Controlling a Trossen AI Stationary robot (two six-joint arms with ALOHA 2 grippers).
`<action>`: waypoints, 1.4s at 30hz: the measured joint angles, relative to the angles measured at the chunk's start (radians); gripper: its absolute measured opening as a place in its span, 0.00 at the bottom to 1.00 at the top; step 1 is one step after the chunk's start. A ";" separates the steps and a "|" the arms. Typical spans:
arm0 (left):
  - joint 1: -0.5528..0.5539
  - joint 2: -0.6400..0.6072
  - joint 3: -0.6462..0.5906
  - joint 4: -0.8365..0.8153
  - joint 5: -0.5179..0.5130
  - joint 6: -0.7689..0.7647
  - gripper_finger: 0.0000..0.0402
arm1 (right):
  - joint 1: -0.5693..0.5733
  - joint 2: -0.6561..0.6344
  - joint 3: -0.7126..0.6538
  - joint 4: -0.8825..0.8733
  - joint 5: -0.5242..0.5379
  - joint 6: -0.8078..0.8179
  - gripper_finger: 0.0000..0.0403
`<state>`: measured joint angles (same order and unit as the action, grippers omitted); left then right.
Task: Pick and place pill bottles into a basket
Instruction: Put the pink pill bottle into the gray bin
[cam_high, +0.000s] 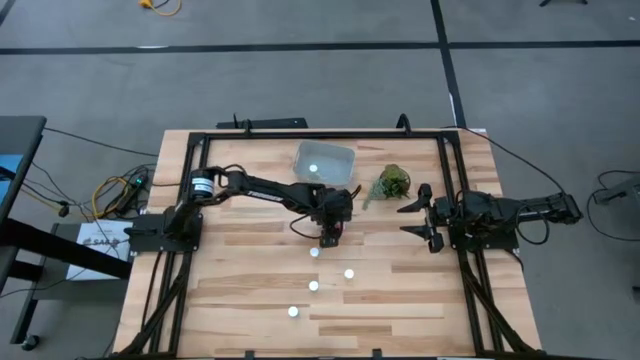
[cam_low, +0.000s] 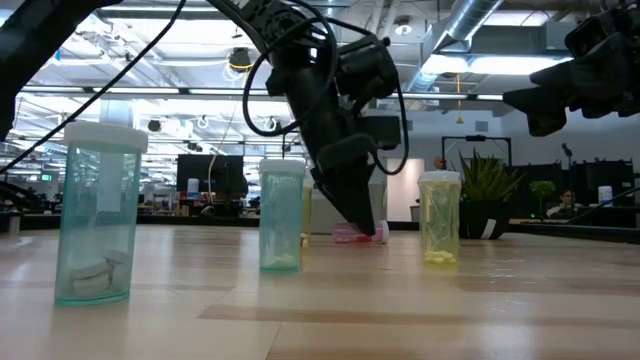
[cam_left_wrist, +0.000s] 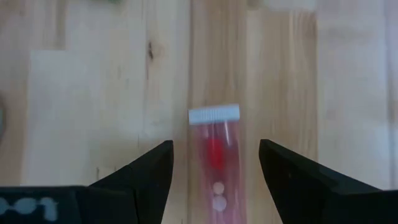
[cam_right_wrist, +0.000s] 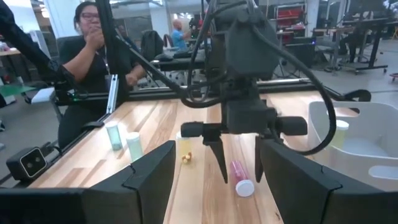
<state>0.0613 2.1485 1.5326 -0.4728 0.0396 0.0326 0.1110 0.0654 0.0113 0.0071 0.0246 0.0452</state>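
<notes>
On the pale plank table (cam_high: 400, 300), near the translucent blue-grey basket (cam_high: 325, 161), a pink white-capped pill bottle (cam_left_wrist: 216, 158) lies between the part-open, empty fingers of the left gripper (cam_left_wrist: 216, 168). The right wrist view shows a seated person (cam_right_wrist: 90, 68) in the room beyond; right gripper (cam_right_wrist: 217, 180) open, empty, waiting beside the basket.

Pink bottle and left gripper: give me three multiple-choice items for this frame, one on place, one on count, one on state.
1. The left gripper is
A. over the basket
B. astride a lying pink bottle
C. parked at the table's edge

2. Bottles already in the basket:
A. none
B. one
C. three

3. The pink bottle is
A. upright
B. lifted
C. on its side on the table

Answers:
1 B, the left wrist view shows the open fingers either side of it.
2 B, one white cap shows inside in the high view.
3 C, it lies flat in the low view.
</notes>
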 joint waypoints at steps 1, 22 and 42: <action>0.000 -0.001 0.001 0.004 -0.007 0.001 0.56 | 0.000 0.000 0.000 0.000 0.000 0.000 0.57; -0.009 -0.001 0.001 0.019 0.004 0.001 0.41 | 0.000 0.000 0.001 0.000 0.001 0.000 0.57; -0.016 -0.002 0.081 0.027 -0.037 0.013 0.17 | 0.000 0.000 0.001 0.000 0.001 0.000 0.57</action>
<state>0.0448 2.1464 1.6134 -0.4459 0.0030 0.0455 0.1108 0.0654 0.0120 0.0067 0.0257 0.0452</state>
